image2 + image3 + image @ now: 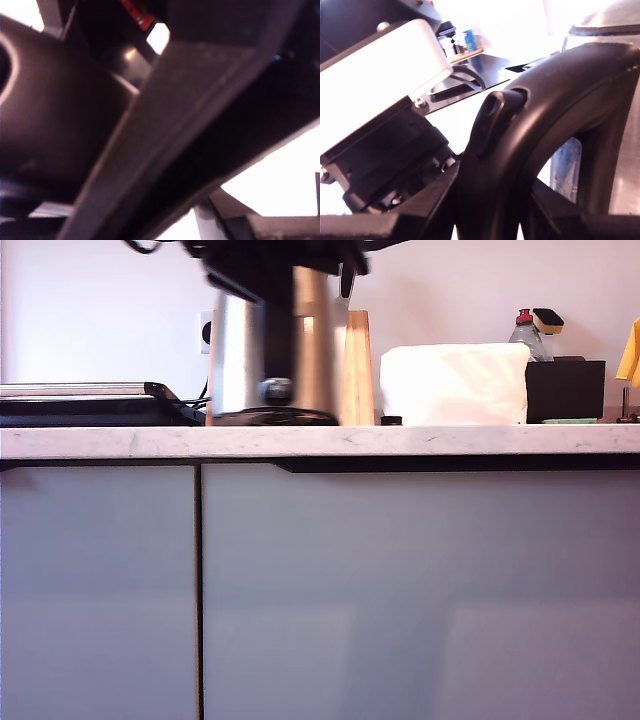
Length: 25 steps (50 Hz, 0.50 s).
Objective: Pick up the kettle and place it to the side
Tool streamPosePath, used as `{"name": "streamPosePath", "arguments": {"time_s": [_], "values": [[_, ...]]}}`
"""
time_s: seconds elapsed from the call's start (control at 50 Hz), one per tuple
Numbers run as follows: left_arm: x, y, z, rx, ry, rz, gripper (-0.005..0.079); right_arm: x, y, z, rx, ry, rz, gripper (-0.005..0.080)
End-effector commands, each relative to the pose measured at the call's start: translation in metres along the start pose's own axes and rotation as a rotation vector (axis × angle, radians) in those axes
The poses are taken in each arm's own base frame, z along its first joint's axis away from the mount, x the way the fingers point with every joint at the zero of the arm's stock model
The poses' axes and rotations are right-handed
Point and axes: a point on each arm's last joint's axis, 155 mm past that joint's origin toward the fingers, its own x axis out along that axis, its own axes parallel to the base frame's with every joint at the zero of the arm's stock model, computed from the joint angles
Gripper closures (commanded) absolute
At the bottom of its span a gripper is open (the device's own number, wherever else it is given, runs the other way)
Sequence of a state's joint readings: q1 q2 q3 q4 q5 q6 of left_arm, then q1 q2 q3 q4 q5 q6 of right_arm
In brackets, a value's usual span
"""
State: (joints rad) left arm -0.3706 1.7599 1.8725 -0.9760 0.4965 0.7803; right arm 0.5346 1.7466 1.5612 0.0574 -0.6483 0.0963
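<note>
The kettle [272,345], tall brushed steel, stands on its round black base [272,417] on the counter, left of centre in the exterior view. Dark arm parts [285,255] crowd over its top there. The second wrist view is filled by the kettle's broad black handle [555,105], with steel body [625,165] beside it. My second gripper [485,220] is shut around the lower handle. The other arm's white and black housing [375,75] hovers close by. My first gripper [115,115] shows only a blurred dark finger [165,130] against a rounded black part; whether it is open is unclear.
A wooden knife block [357,370] stands behind the kettle, toward the exterior view's right. Beyond it come a white folded towel [455,385], a black box [565,390] and a bottle [527,332]. A black hob [90,405] lies at the exterior view's left. The counter edge [320,442] runs across.
</note>
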Motion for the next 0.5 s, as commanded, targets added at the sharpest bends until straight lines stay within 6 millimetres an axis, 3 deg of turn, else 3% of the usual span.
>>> {"name": "streamPosePath", "arguments": {"time_s": [0.0, 0.48], "values": [[-0.082, 0.057, 0.015, 0.01, -0.067, 0.266, 0.0763, -0.025, 0.025, 0.069, -0.203, -0.138, 0.022, 0.0765], [-0.117, 0.087, -0.046, -0.152, 0.002, 0.31, 0.0763, 0.017, 0.01, 0.037, -0.153, -0.072, 0.048, 0.0765]]}}
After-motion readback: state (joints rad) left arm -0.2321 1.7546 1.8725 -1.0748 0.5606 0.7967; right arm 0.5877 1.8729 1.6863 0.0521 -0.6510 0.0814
